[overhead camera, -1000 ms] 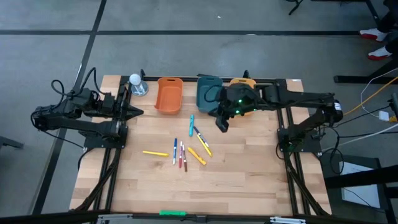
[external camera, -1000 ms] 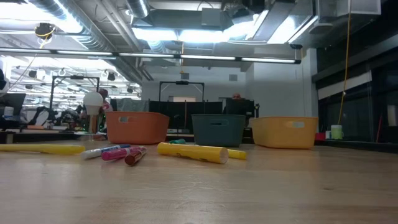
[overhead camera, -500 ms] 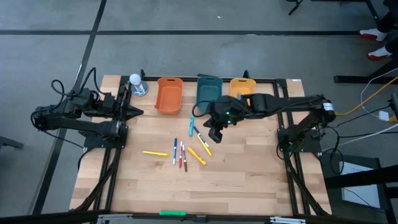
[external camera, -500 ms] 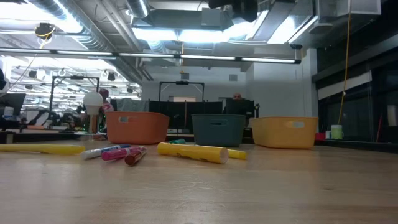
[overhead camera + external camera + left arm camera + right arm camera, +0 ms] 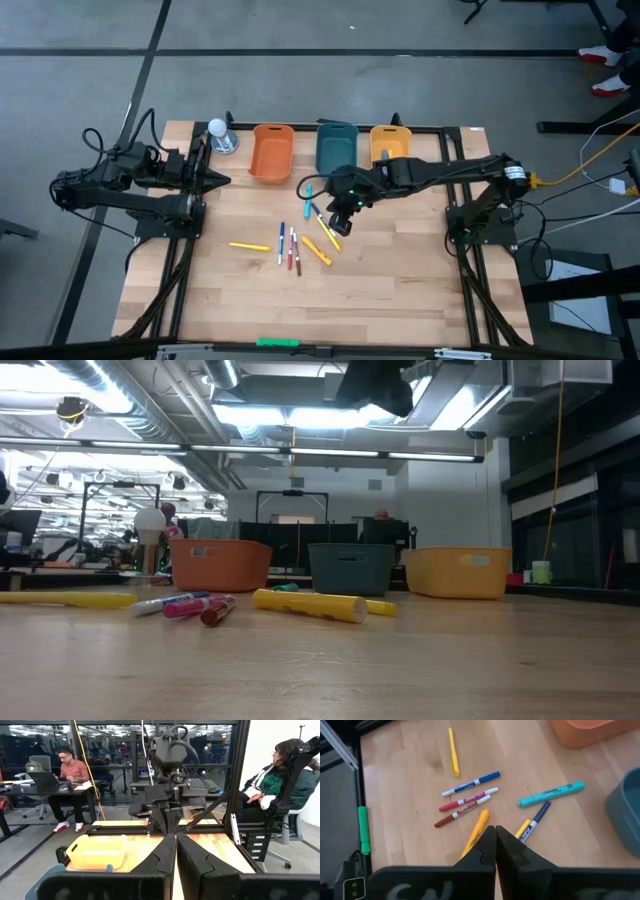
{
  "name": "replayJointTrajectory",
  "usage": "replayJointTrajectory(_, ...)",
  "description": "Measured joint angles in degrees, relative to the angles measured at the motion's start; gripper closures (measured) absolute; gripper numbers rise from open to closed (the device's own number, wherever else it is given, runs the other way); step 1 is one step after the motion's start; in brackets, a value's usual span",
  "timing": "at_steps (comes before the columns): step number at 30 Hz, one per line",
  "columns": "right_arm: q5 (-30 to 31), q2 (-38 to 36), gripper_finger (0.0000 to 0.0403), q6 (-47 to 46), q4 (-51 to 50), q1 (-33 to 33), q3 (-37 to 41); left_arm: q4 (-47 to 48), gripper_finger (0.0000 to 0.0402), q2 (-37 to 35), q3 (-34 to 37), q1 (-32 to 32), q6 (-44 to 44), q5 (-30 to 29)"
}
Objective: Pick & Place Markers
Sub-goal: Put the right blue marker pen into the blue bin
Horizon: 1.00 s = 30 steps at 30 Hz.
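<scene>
We hang our right pincer (image 5: 338,218), fingers pressed together and empty, over the markers (image 5: 291,246) scattered mid-surface (image 5: 400,300), our left pincer (image 5: 222,180) closed at the edge; next we judge it must open and descend.
</scene>
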<state>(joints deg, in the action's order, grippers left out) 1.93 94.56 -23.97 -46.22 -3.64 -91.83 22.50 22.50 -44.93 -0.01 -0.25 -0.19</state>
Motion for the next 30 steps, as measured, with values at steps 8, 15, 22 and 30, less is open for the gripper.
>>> replayJointTrajectory(8, 0.0, 2.9, 0.0403, -0.2, -0.2, 0.1, 0.0, 0.0, 0.0393, 0.0, 0.0, 0.0, 0.0, 0.0)
replayJointTrajectory(15, 0.0, 5.2, 0.0403, -3.0, -0.7, 0.2, 0.0, 0.0, 0.0389, 0.0, 0.0, 0.0, 0.0, 0.0)
replayJointTrajectory(22, 0.5, 7.7, 0.0403, -4.7, -2.2, 0.2, 0.0, 0.0, 0.0393, 0.0, 0.0, 0.0, 0.0, 0.0)
replayJointTrajectory(30, 0.6, 10.0, 0.0403, -5.8, -3.4, 0.6, 0.0, 0.0, 0.0389, 0.0, 0.0, 0.0, 0.0, 0.0)
